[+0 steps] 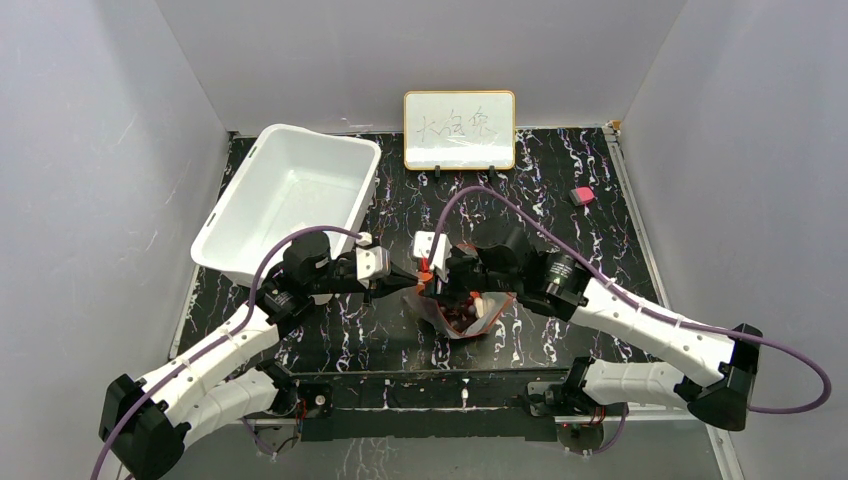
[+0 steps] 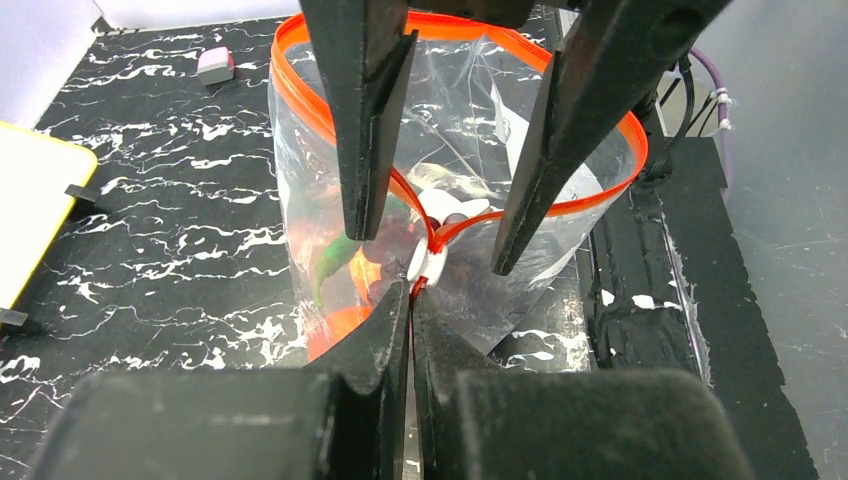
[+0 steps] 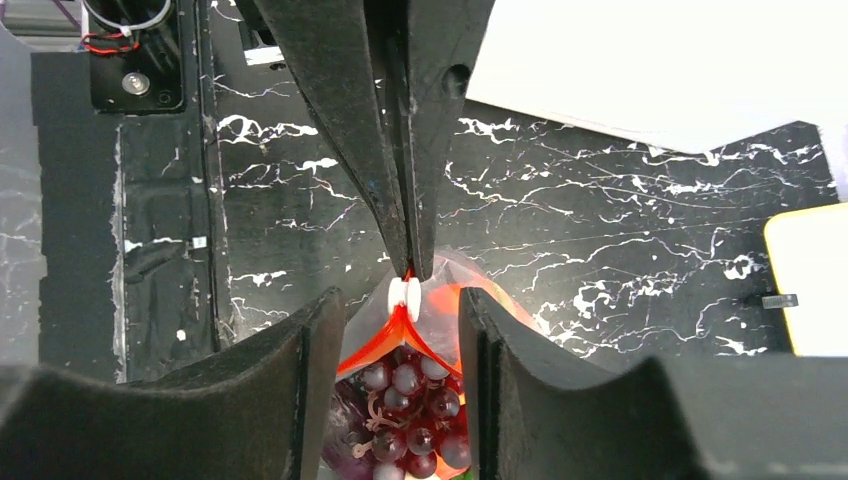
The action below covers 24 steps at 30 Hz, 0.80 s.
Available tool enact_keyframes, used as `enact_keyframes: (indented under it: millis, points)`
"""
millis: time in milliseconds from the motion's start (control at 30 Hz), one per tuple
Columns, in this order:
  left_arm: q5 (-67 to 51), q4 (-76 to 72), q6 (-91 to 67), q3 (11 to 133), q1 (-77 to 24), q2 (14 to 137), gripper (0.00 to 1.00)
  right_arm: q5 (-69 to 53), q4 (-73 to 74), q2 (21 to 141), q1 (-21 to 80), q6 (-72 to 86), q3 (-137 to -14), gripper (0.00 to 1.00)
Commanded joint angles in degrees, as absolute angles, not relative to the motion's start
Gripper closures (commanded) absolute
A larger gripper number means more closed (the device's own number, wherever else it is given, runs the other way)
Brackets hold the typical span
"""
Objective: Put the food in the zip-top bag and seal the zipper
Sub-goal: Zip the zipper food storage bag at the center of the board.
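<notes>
At centre of surface (image 1: 610, 240), bag (image 2: 465, 120) upright, food (image 3: 410, 410) inside, mouth gaping. Left hand (image 2: 412, 295) clamped on zipper (image 3: 370, 347) end; right hand (image 3: 395, 312) half-spread, straddling same end. Lengthwise, stretching from left hand toward right arm.

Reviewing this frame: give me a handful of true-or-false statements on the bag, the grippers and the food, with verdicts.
1. The left gripper is shut on the zipper at one end of the zip-top bag. True.
2. The zipper is sealed along its whole length. False: in the left wrist view the mouth stands open in a wide loop.
3. The grape bunch lies inside the bag. True.
4. The right gripper is clamped on the white slider. False: its jaws stand apart, one on each side of the slider.
5. The small pink block lies against the bag. False: it lies far off, to the right of the whiteboard.
</notes>
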<state>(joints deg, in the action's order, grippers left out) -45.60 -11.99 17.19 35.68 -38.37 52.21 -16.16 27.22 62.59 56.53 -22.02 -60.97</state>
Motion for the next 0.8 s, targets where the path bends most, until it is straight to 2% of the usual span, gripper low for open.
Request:
enact_keyframes:
  millis: [0, 167, 367, 533, 733, 767]
  points:
    - [-46.0, -14.3, 16.4, 37.5, -38.6, 51.4, 1.00, -10.8, 25.2, 61.9, 58.9, -25.8, -61.2, 0.59]
    - [-45.9, -13.5, 15.9, 38.2, -38.6, 52.0, 1.00, -10.1, 23.9, 62.4, 60.7, -26.2, -60.6, 0.61]
    - [-46.0, -14.5, 14.6, 38.0, -38.6, 51.9, 1.00, -7.6, 24.3, 63.2, 62.1, -27.2, -60.1, 0.69]
    - [-45.8, -13.5, 14.5, 38.5, -38.6, 51.6, 1.00, -5.5, 26.3, 64.1, 62.7, -28.0, -60.4, 0.70]
    - [-45.1, -12.5, 14.1, 38.5, -38.6, 51.0, 1.00, -2.8, 24.9, 62.9, 63.1, -28.1, -59.6, 0.99]
    - [-44.2, -11.4, 14.2, 38.7, -38.6, 50.6, 1.00, -2.3, 24.8, 62.5, 63.1, -28.2, -59.3, 1.00]
